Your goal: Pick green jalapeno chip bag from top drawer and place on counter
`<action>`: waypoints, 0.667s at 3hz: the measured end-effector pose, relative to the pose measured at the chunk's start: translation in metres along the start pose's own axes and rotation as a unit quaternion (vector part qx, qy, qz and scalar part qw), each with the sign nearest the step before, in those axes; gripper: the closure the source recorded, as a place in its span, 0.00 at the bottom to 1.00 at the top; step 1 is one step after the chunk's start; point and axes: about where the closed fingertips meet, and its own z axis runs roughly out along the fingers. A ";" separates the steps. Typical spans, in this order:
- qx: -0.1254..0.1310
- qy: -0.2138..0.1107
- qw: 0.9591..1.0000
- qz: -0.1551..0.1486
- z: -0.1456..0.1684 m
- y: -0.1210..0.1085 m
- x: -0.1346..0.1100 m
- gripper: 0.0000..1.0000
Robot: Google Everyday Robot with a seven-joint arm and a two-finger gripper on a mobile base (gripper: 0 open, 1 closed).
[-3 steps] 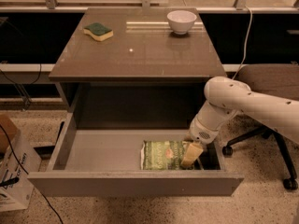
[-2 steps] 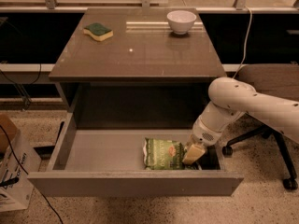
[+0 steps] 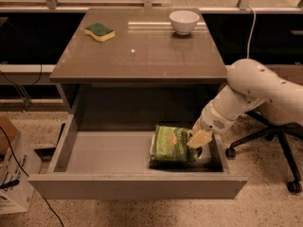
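I count one chip bag [image 3: 171, 144], one sponge [image 3: 99, 31], one bowl [image 3: 184, 21], one drawer [image 3: 137, 186], and my one gripper [image 3: 200, 138] at the bag's three o'clock.

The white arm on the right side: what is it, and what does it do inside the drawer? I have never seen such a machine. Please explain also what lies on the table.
This is one picture, from a single camera that looks down on a small cabinet from the front. The white arm belongs to a robot. Its grasping part, the claw, reaches into the open top drawer and is at the right edge of the green chip bag, which is being lifted off the drawer floor. The claw grips the bag now. On the counter above are a green-and-yellow sponge at the back left and a white bowl at the back right.
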 end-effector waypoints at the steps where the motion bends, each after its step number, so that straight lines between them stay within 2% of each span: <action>1: 0.043 -0.042 0.998 -0.032 -0.067 -0.003 -0.034 1.00; 2: 0.085 -0.093 0.989 -0.078 -0.137 -0.007 -0.075 1.00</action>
